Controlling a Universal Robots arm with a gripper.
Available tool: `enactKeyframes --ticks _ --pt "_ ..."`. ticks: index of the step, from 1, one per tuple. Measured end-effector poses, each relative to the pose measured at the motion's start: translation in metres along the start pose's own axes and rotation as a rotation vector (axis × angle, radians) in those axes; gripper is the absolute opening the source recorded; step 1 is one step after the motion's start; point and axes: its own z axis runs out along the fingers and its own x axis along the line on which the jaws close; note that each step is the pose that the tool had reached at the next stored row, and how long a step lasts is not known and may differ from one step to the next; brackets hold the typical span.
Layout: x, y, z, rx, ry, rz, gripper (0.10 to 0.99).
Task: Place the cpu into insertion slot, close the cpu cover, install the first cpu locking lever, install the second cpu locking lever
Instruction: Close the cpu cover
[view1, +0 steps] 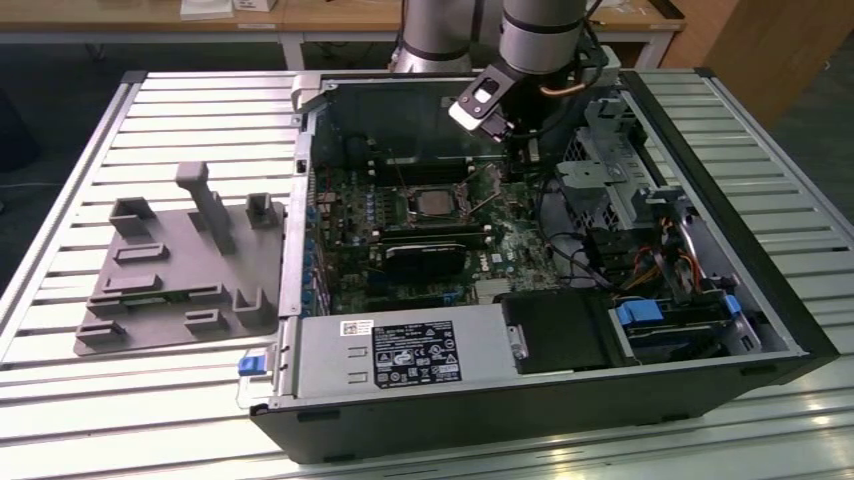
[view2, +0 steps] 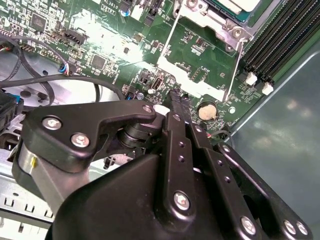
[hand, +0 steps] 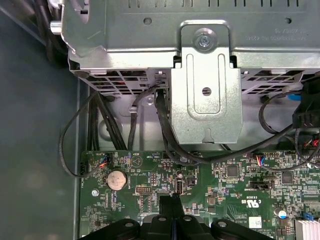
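Slatted tabletop (view1: 134, 420), grey fixture (view1: 160, 290) toward its edge on the exterior view's left, open case (view1: 534, 410) beside it. Mid-board, cpu (view1: 430, 202) seated, cover (view2: 210, 20) still open; two levers (view2: 169, 35) seemingly unlatched, thin wires standing off the board. Farther back, toward the tabletop's far edge, gripper (hand: 172, 201) low over the board near a coin cell (hand: 116, 178), tips together on nothing. Probably at the cover-closing step; calls for pushing the raised cover down squarely and keeping clear of cables (hand: 165, 135).
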Motion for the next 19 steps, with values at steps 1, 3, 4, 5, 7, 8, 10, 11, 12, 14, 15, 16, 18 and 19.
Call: enactKeyframes --ticks 1,3,4,5,7,8,10,11,12,14,15,16,18,19 --pt "0.0001 0.0 0.0005 0.0 0.0004 0.0 0.106" --pt "0.0001 -0.0002 0.0021 0.001 0.0006 0.006 0.106" --pt "0.0006 -0.0003 0.0031 0.002 0.0001 0.01 0.106" --pt "0.0013 -0.0004 0.0043 0.003 -0.0004 0.015 0.106" --pt "0.002 -0.0006 0.0064 0.005 -0.0011 0.026 0.106" --pt "0.002 -0.0006 0.0064 0.005 -0.0015 0.028 0.106" --pt "0.002 -0.0007 0.0064 0.005 -0.0015 0.028 0.106" --pt "0.002 -0.0006 0.0064 0.005 -0.0015 0.028 0.106" --pt "0.002 -0.0006 0.0064 0.005 -0.0016 0.029 0.106" --pt "0.002 -0.0007 0.0066 0.013 -0.0017 0.029 0.106" --pt "0.002 -0.0007 0.0067 0.022 -0.002 0.029 0.106" --pt "0.002 -0.0006 0.0069 0.037 -0.0027 0.029 0.106" --pt "0.002 -0.0006 0.0069 0.051 -0.0035 0.03 0.106" --pt "0.002 -0.0006 0.0069 0.051 -0.0035 0.03 0.106"
